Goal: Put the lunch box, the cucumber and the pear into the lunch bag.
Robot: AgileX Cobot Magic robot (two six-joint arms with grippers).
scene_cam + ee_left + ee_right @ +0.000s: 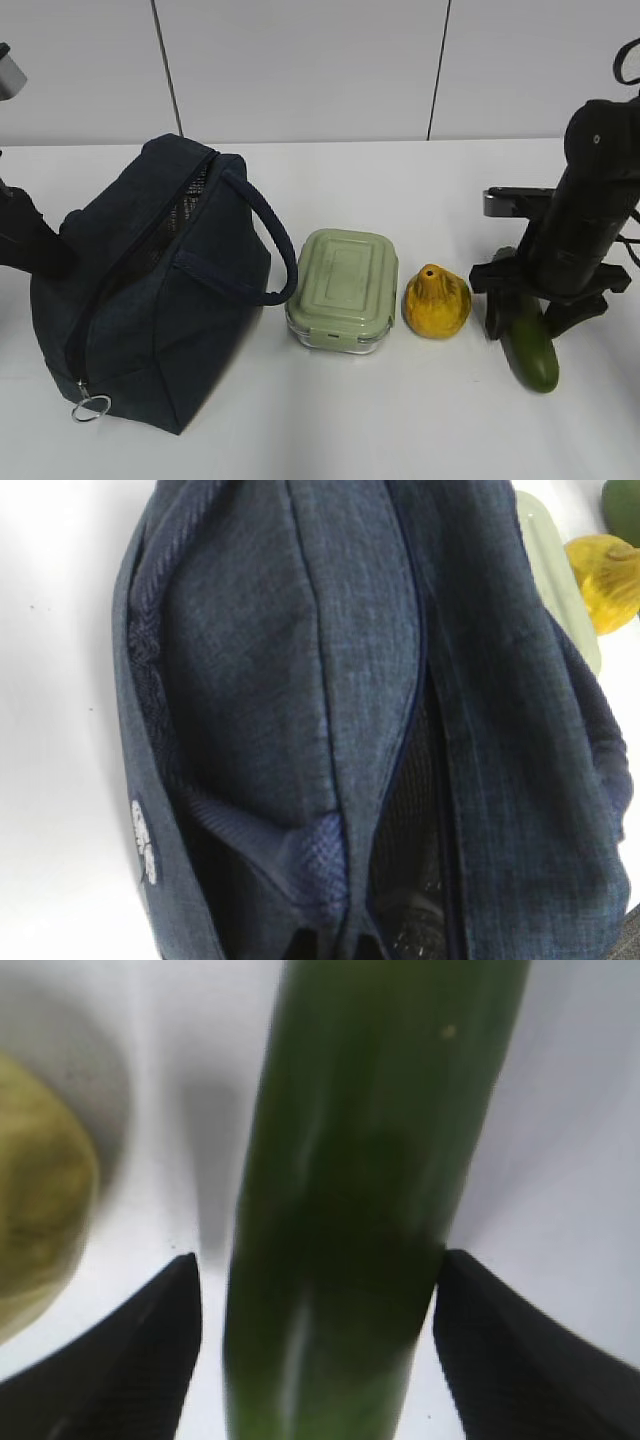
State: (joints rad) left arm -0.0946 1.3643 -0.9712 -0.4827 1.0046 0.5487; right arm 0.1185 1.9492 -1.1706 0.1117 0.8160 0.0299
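Note:
The navy lunch bag (150, 290) stands at the left with its top zipper open and mesh showing inside. My left gripper (335, 946) is shut on a fold of the lunch bag (300, 680) beside the opening; in the exterior view the bag hides it. The sage-lidded lunch box (342, 285) and the yellow pear (436, 302) sit to the right of the bag. At the far right the cucumber (535, 355) lies on the table. My right gripper (525, 305) is down over it. In the right wrist view the right gripper (318, 1260) is open, one finger on each side of the cucumber (370, 1110).
The white table (400, 420) ends at a pale panelled wall (300, 70). The bag's loop handle (270, 240) arches toward the lunch box, and its metal ring pull (90, 408) hangs at the near corner. The pear (35, 1210) lies close to the right gripper's left finger.

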